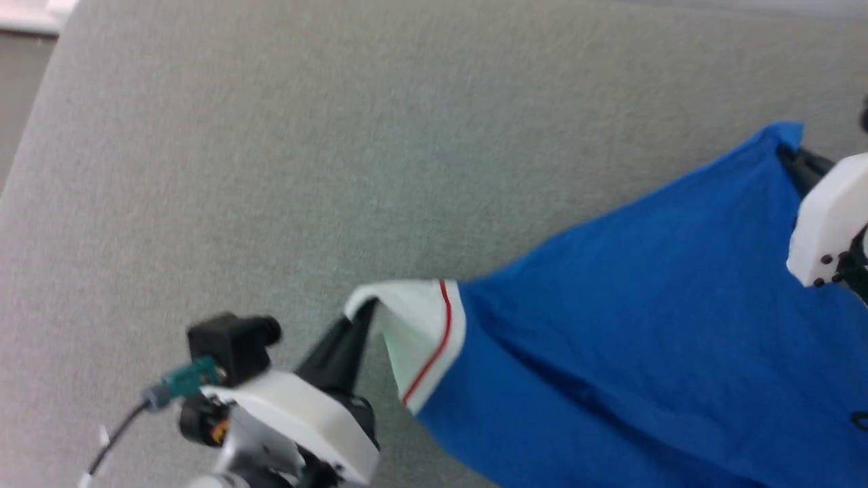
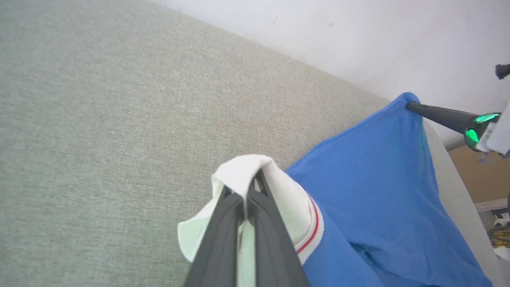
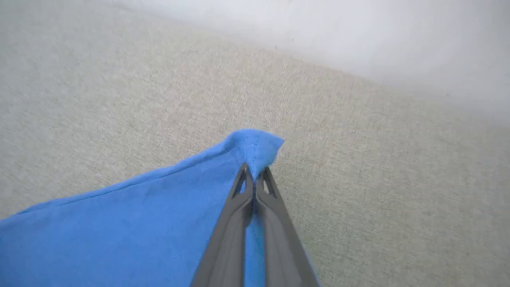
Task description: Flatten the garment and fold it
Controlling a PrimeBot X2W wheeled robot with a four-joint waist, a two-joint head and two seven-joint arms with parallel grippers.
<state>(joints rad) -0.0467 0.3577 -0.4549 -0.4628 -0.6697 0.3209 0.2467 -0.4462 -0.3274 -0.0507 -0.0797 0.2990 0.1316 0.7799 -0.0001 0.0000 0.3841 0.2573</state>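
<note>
Left gripper (image 1: 365,310) had its two fingers pressed together on the white sleeve (image 1: 417,325) of the shirt (image 1: 644,312), the cuff bunched over and around the fingertips. The red stripe of the trim ran just to that gripper's right, where the white met the blue. A black plug with a teal connector (image 1: 193,378) and a thin dark cable sat at its wrist, on the side away from the shirt.

Right gripper (image 3: 253,174) was likewise clamped shut, pinching a small peak of a blue corner that stuck out just past its fingertips. In the left wrist view a green light (image 2: 480,127) glowed at the base of its fingers.

Between the two grips the shirt's upper edge ran nearly straight, and the blue cloth spread back from it toward the wrists, creased below the sleeve.

Ahead of both sets of fingers, and out to the left gripper's left, lay a grey woven surface (image 1: 271,135). Beyond its far edge the wrist views showed a white wall (image 2: 358,32).
</note>
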